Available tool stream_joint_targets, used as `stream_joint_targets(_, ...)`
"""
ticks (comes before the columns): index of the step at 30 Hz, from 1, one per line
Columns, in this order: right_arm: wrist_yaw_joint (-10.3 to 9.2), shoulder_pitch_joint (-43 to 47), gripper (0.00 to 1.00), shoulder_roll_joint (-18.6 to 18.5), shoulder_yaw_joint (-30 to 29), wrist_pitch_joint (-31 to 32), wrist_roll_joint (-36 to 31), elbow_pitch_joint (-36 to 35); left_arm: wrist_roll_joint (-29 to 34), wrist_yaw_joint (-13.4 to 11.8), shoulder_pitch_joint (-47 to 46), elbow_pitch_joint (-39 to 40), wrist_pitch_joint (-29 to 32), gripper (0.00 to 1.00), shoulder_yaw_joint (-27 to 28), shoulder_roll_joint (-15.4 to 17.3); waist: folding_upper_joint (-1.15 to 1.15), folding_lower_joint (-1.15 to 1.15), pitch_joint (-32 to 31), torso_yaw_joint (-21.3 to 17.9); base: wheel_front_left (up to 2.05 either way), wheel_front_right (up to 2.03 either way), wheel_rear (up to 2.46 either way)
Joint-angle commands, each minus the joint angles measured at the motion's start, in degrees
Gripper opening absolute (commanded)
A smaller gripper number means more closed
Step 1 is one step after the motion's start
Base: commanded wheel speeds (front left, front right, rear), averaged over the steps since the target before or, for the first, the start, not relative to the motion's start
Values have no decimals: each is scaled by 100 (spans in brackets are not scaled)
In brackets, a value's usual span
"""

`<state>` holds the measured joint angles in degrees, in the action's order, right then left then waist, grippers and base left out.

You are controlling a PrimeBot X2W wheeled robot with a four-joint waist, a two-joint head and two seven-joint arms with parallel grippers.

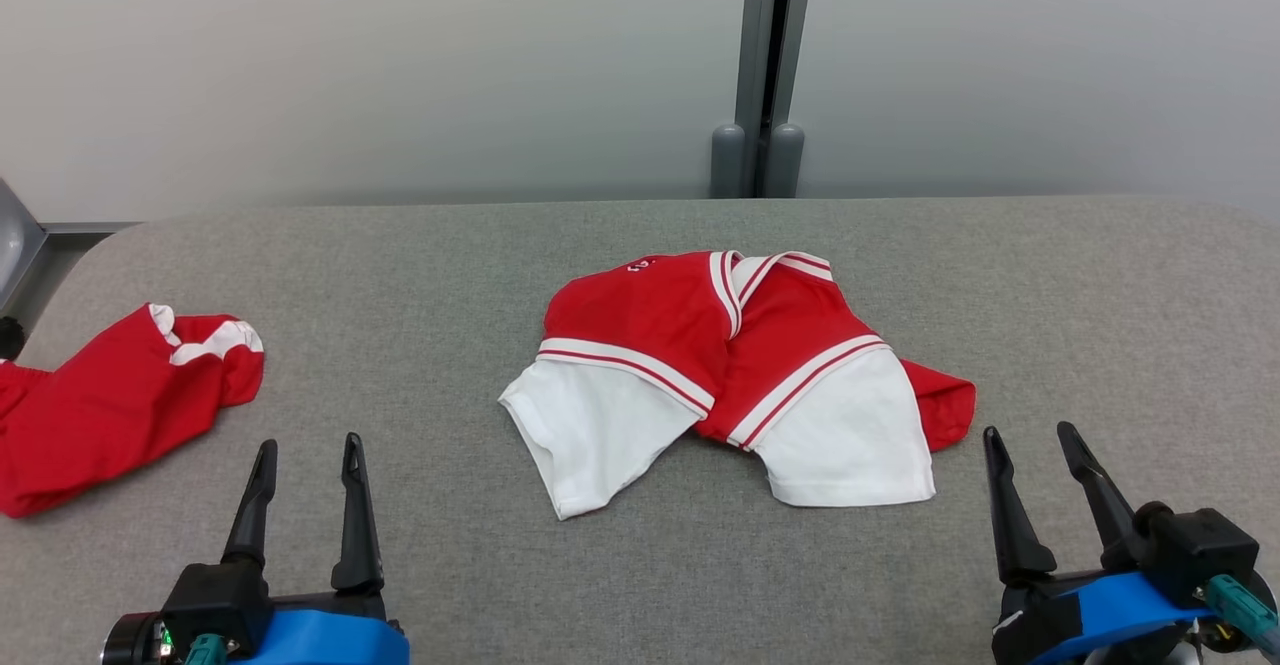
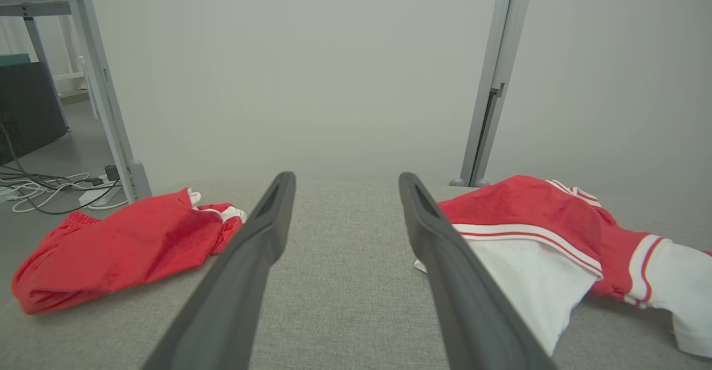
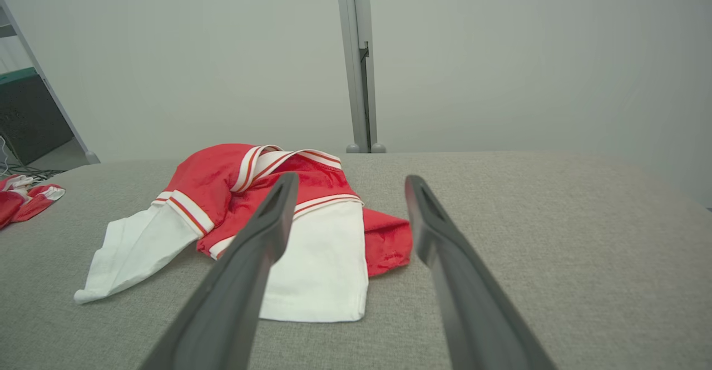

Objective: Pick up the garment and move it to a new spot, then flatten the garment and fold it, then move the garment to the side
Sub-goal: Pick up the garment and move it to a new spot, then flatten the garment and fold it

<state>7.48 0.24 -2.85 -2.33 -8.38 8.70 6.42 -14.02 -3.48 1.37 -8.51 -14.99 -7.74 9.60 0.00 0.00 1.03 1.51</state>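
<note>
Grey padded table [image 1: 640,565] stretches before you, with a pale wall [image 1: 400,65] behind. At far left lies a red cloth [image 1: 110,415], near your left gripper [image 1: 310,443] but not touching it. That gripper points straight ahead, well above the table, fingers spread wide and empty. The red-and-white shirt [image 1: 700,345] lies crumpled mid-table, between the two grippers and beyond their tips. Your right gripper [image 1: 1029,433] sits just beside its red hem, leaning slightly left, wide open, holding nothing.
</note>
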Motion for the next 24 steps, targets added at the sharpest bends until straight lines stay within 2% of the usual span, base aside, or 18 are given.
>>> stream_joint_targets(1, 3, 37, 100, -7, -20, 20, -31, -27, 33, 33, 34, -16, -28, 100, 41, -8, 0, 0, 1, 7, 0, 0, 0)
stream_joint_targets(20, 3, 46, 100, -7, -32, 50, -6, -3, 135, 138, -71, -107, -28, 100, 154, -83, 0, 0, 21, 7, 0, 0, 0)
stream_joint_targets(24, 3, -206, 100, -6, 33, 101, -108, 4, 154, 162, -117, -99, -28, 100, 168, -93, 0, 0, 74, 24, 0, 0, 0)
